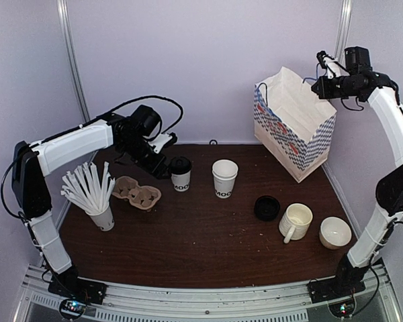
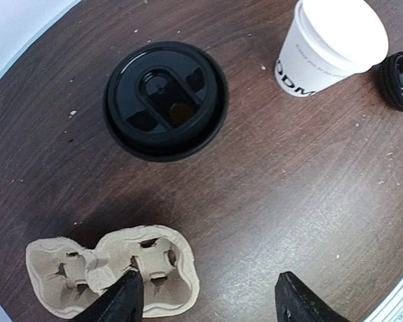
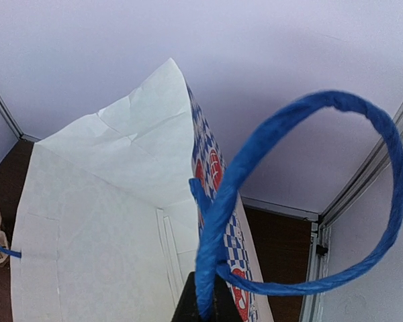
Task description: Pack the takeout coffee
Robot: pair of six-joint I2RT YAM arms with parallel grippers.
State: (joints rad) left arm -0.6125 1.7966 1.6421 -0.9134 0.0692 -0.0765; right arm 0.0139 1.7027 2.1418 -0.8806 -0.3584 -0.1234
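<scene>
Two grippers: left gripper (image 2: 208, 302) hung open above the table (image 1: 201, 235), just left of the lidded cup (image 2: 165, 99); right gripper (image 3: 203, 303) was clamped on the blue handle (image 3: 292, 201) of the paper bag (image 1: 295, 124), far right.
Done: one of two cups wore its lid.
Left: second cup (image 1: 224, 178) stood uncapped, its loose lid (image 1: 266, 207) well apart to the right; neither cup sat in the cup carrier (image 1: 138, 193); nothing appeared bagged.

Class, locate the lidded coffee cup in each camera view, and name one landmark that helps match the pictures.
Top external: the lidded coffee cup is left of centre, right of the cardboard carrier.
Left wrist: upper centre, seen from above, carrier below it.
Right wrist: not in view.
Shared landmark: the cardboard carrier.
</scene>
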